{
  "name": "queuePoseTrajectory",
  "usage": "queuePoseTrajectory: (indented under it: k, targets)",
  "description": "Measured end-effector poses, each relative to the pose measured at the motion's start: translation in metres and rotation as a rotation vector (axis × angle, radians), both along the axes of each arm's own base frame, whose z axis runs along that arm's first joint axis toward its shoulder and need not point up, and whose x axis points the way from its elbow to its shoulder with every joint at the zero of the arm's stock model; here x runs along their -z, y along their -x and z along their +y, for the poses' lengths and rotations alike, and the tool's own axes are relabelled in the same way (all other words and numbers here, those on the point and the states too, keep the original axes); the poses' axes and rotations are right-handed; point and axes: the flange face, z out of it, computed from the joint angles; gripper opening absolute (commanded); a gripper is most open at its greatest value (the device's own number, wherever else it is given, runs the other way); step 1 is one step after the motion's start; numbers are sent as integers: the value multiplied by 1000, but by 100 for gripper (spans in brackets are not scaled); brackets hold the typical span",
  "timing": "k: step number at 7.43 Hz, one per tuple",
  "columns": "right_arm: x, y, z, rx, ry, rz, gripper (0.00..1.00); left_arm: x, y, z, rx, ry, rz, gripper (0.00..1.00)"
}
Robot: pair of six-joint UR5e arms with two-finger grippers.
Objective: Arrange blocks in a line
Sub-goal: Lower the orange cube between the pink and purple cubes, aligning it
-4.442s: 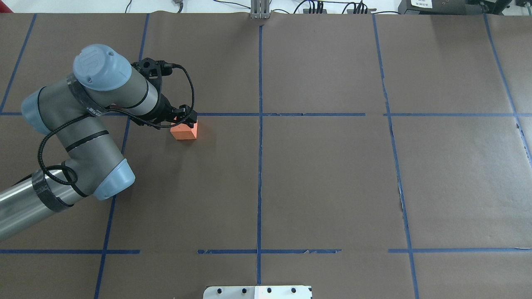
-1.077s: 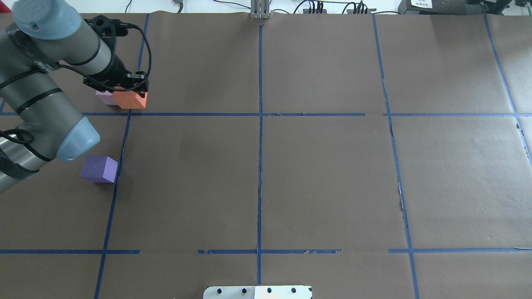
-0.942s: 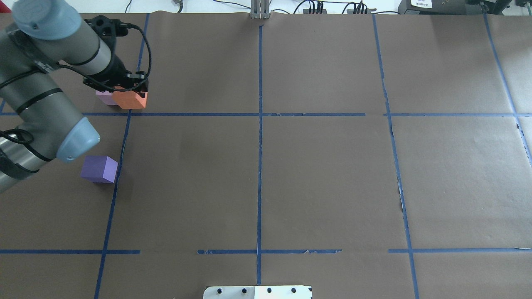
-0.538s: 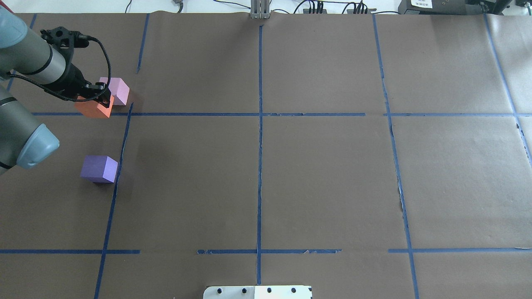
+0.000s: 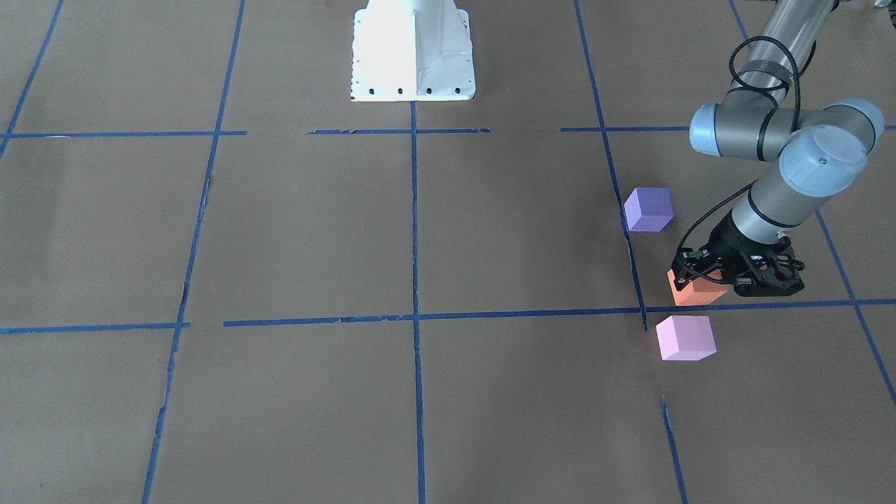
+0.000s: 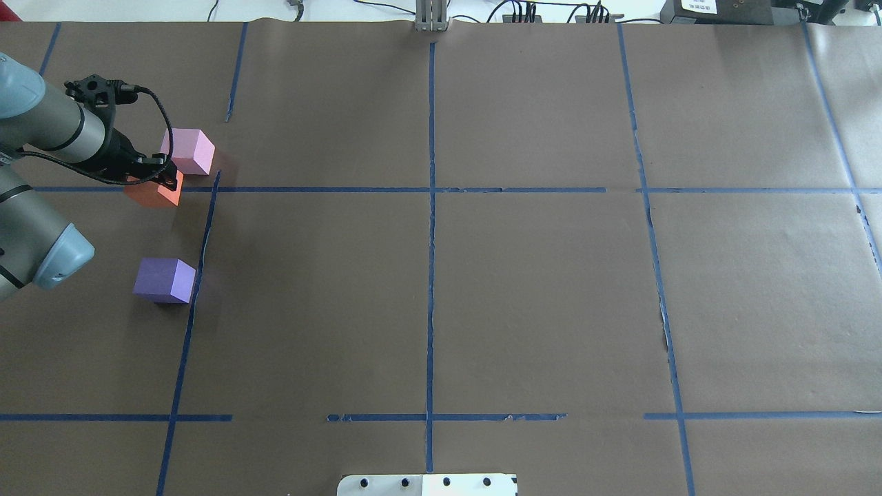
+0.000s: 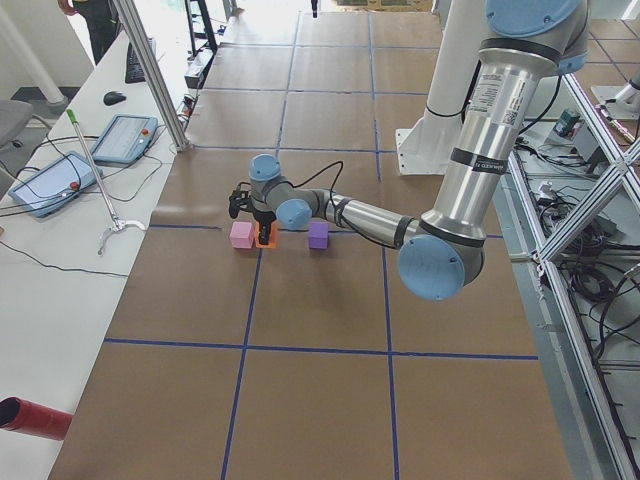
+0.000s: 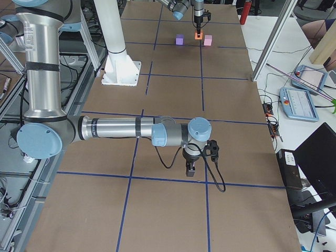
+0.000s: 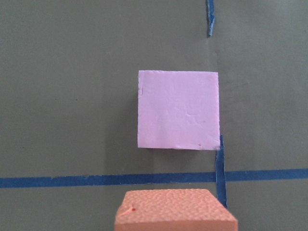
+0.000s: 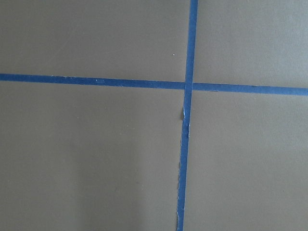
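Left gripper (image 6: 157, 180) was clenched on the small matte orange foam cube (image 6: 150, 195), gripping it from above near the table's left end and toward the far, operators' edge. The cube sat low over a blue tape line (image 6: 310, 189) on the brown paper-covered table (image 6: 537, 289); whether it touched the paper could not be told. Just beside it, on the side toward the far edge, stood the light pink foam cube (image 6: 187, 151), apart from the orange one and square to the tape in the left wrist view. The violet-purple foam cube (image 6: 164, 280) stood on the other side, toward the robot's edge, well apart from the orange one and next to a tape line running between the two long edges. The orange cube lay slightly closer to the left end than its two neighbours. The right gripper (image 8: 190, 169) hung near the table's right end, pointing down at a crossing of tape lines; whether it was released or clenched could not be told.
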Motion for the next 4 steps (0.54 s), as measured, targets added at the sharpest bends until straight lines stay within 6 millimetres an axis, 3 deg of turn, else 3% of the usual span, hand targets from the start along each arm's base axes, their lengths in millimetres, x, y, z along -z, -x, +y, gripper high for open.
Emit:
queuePoseTrajectory:
  k: [4]
  targets:
    - [0,0,0,0,0,0,100,1,-40,18,-50,10,4,57]
